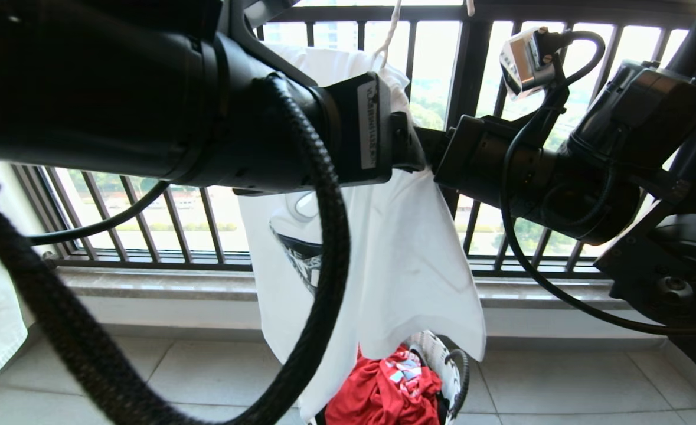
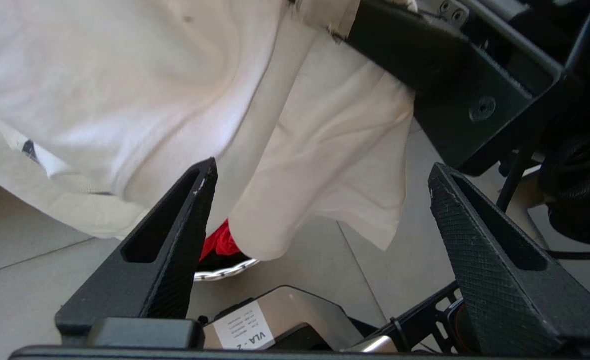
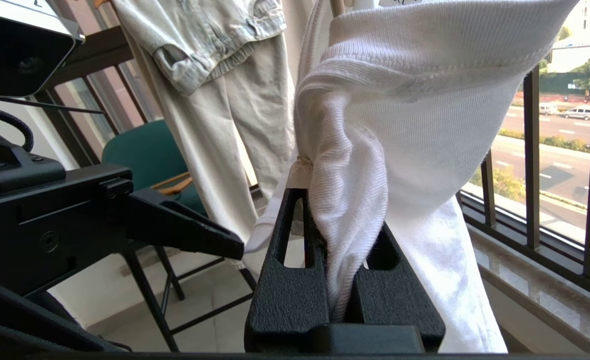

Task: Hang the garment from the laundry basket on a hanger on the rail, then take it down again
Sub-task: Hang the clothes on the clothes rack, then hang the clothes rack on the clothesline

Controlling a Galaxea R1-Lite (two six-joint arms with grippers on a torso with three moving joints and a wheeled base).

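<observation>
One white T-shirt (image 1: 407, 260) is shown hanging in front of the window railing (image 1: 194, 224), above the single laundry basket (image 1: 442, 366) that holds one red garment (image 1: 383, 392). The ribbed collar (image 3: 425, 65) is pinched between the pressed-together jaws of the right gripper (image 3: 345, 280), while the jaws of the left gripper (image 2: 320, 220) are spread wide and empty just beside the cloth. The step is judged best done if the collar is kept firmly clamped and a fresh fold is taken by the open jaws before the shirt is moved; one pale denim piece (image 3: 199, 45) is seen behind.
</observation>
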